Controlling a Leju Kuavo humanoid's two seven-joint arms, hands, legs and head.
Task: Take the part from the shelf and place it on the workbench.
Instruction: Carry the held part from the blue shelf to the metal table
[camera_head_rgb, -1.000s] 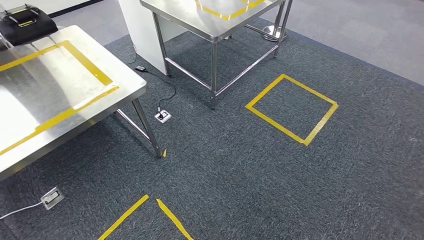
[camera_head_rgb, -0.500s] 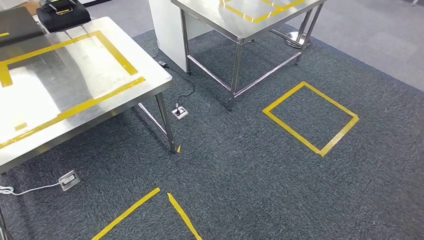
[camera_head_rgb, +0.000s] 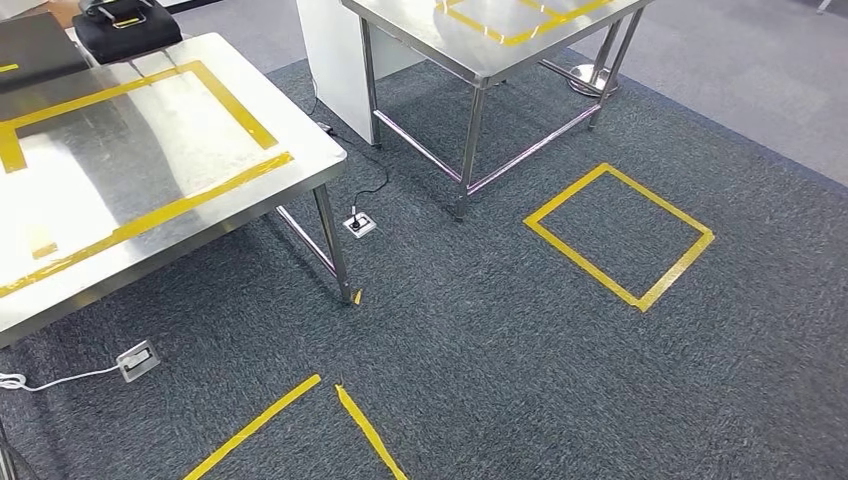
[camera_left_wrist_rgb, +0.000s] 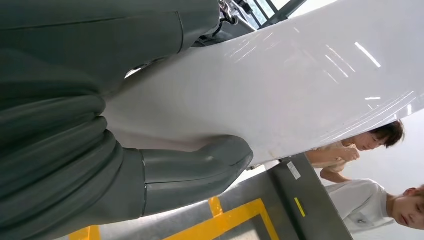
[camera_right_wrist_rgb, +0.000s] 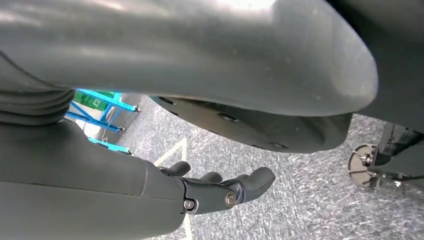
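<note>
In the left wrist view my left hand (camera_left_wrist_rgb: 100, 165) holds a large glossy white part (camera_left_wrist_rgb: 280, 85), the thick grey thumb (camera_left_wrist_rgb: 200, 165) pressed against one face and the dark fingers on the other. The right wrist view has my right hand (camera_right_wrist_rgb: 210, 190) hanging over the carpet, its fingers loosely apart with nothing in them. A steel workbench (camera_head_rgb: 140, 150) marked with a yellow tape rectangle stands at the left of the head view, and its marked area is bare.
A second steel table (camera_head_rgb: 450, 45) stands further back beside a white cabinet (camera_head_rgb: 335, 50). A black bag (camera_head_rgb: 125, 25) sits beyond the near bench's far edge. Yellow tape (camera_head_rgb: 583, 265) and floor sockets (camera_head_rgb: 360, 225) mark the carpet. Two people (camera_left_wrist_rgb: 370, 145) stand nearby.
The head camera has turned, so the whole scene slid right and more of the near bench shows. Over the last half second the view has hardly shifted.
</note>
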